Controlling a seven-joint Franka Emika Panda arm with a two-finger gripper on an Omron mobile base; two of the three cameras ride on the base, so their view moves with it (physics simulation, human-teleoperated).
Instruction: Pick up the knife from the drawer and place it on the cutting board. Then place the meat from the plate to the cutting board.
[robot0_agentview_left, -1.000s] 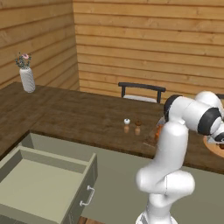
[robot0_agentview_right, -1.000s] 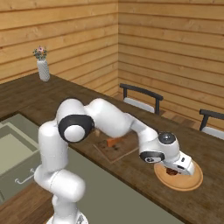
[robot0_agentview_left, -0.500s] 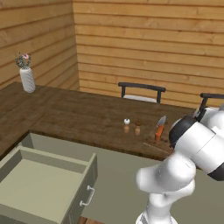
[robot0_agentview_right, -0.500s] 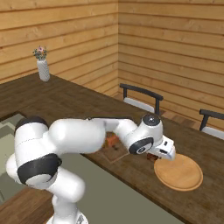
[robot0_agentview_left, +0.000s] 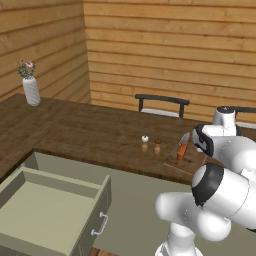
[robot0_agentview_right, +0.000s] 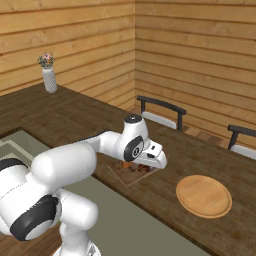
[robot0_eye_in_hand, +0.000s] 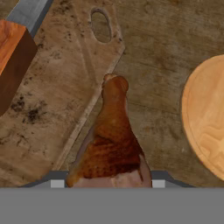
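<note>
My gripper (robot0_agentview_right: 146, 163) is shut on the meat (robot0_eye_in_hand: 111, 140), a reddish-brown drumstick that hangs between the fingers. It hovers just above the right edge of the dark cutting board (robot0_eye_in_hand: 57, 100). The knife (robot0_eye_in_hand: 11, 57) lies on that board, and its orange handle fills the upper left of the hand view. In the left base view the knife (robot0_agentview_left: 182, 149) rests on the cutting board (robot0_agentview_left: 187, 167) beside my arm. The round tan plate (robot0_agentview_right: 204, 196) sits bare to the right of the board (robot0_agentview_right: 125, 175). The pale drawer (robot0_agentview_left: 45, 210) stands pulled open and empty at lower left.
Two small wooden shakers (robot0_agentview_left: 151, 145) stand on the counter left of the board. A white vase with flowers (robot0_agentview_left: 31, 90) is far left. Dark chairs (robot0_agentview_right: 161, 107) line the counter's far side.
The arm has swung left from the plate to the cutting board, carrying the meat. The plate is now bare.
</note>
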